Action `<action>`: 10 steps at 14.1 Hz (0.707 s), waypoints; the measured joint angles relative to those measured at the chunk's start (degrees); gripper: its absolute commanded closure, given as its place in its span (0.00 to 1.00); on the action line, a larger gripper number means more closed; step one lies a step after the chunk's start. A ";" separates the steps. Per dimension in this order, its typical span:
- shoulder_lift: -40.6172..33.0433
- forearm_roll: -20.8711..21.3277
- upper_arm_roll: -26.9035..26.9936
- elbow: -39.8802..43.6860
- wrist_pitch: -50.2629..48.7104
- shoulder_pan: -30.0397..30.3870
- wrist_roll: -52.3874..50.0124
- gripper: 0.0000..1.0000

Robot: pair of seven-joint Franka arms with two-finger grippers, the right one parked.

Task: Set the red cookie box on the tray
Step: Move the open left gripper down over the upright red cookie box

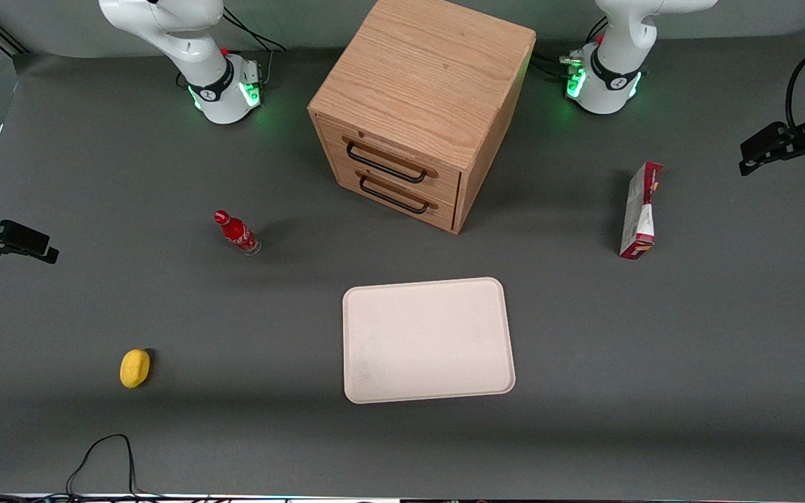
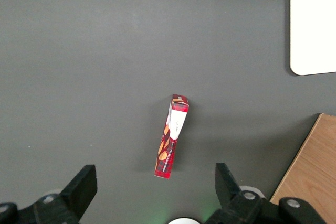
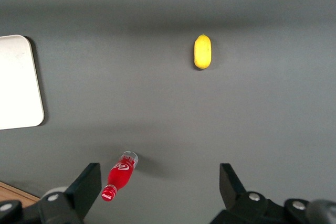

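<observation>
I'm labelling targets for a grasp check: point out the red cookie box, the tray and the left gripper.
red cookie box (image 1: pixel 641 209): front view, its upper narrow edge.
tray (image 1: pixel 428 339): front view, bare middle.
left gripper (image 2: pixel 156 190): left wrist view, midway between open fingertips, above the box.

Glossy white jointed arm (image 1: pixel 615 49) on a round base, ringed in black with green lights. Black cables trailing beside it. Black two-finger gripper (image 2: pixel 155 192), fingers parted, small silver screws at the knuckles.
</observation>
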 measured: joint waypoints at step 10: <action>0.07 -0.21 1.03 -6.15 -0.86 0.30 -0.11 0.00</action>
